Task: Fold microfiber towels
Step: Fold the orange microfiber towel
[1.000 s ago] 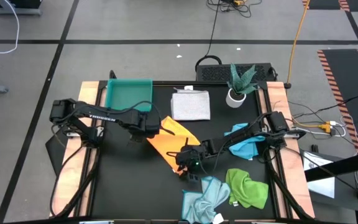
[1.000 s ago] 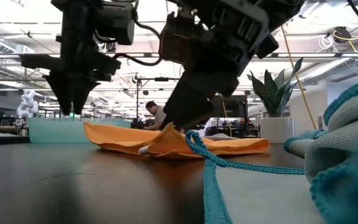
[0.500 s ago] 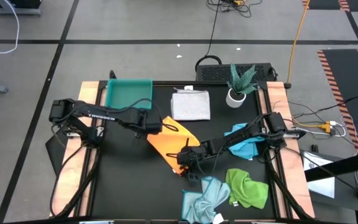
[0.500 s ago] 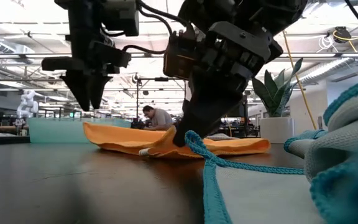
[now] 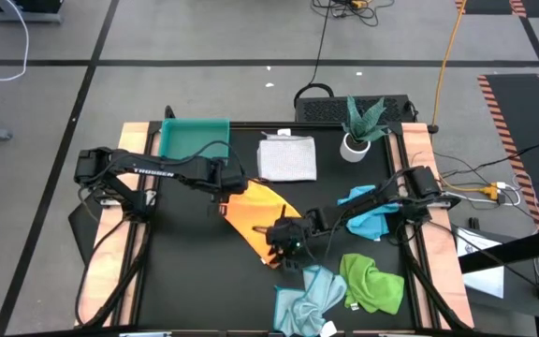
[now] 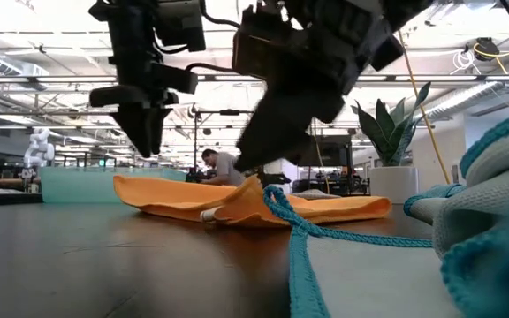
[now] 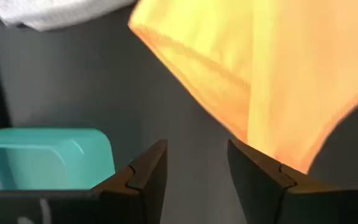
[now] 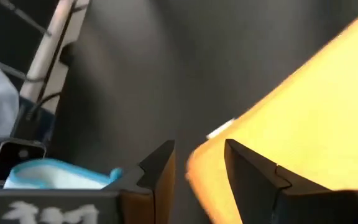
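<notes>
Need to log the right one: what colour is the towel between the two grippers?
Yellow-orange. The towel shows best in the high view, mid-table.

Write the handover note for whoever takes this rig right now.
Left gripper: open, empty, above the orange towel's far-left corner.
Right gripper: open, at the near corner, nothing visibly pinched.
Orange towel lies spread out mid-table.
White-grey towel lies flat and squared beside the teal tray: looks folded.
Left: orange, spread out; bright blue, green, pale blue, all bunched.
</notes>
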